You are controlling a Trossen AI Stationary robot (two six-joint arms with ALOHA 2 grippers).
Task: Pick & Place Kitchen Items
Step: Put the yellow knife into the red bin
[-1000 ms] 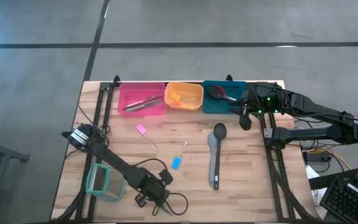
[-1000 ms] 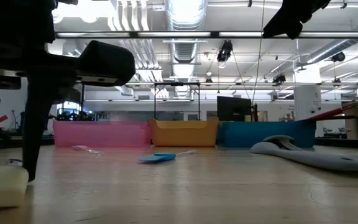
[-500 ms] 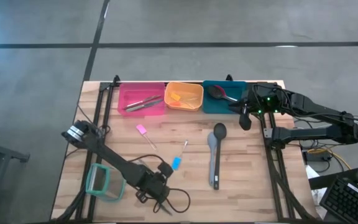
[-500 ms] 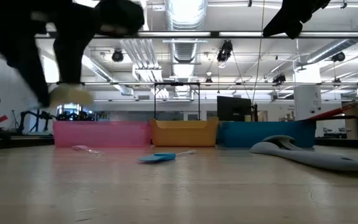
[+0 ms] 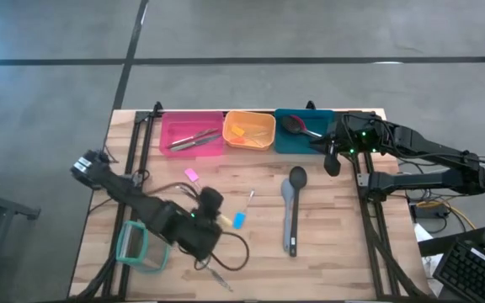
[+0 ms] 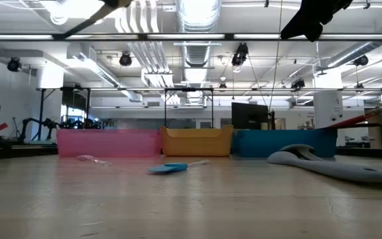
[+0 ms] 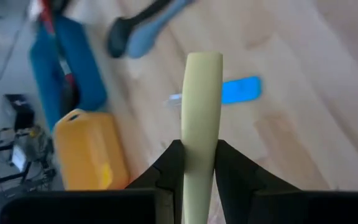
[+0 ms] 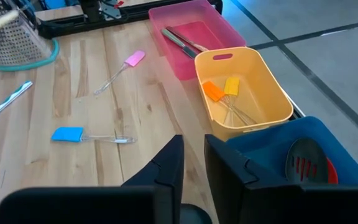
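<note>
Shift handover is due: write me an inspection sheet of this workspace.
Surface: wooden table, no spills seen.
Job's things: grey spoon, blue spatula and pink spatula lie on the table; utensils sit in the pink bin, orange bin and teal bin.
Clutter: teal-rimmed clear container by the left arm.
Grippers: left gripper, fingers shut on a pale handle; right gripper hovers beside the teal bin.
Cables: black cable loops beside the left arm.
Surroundings: grey floor; no person seen.
</note>
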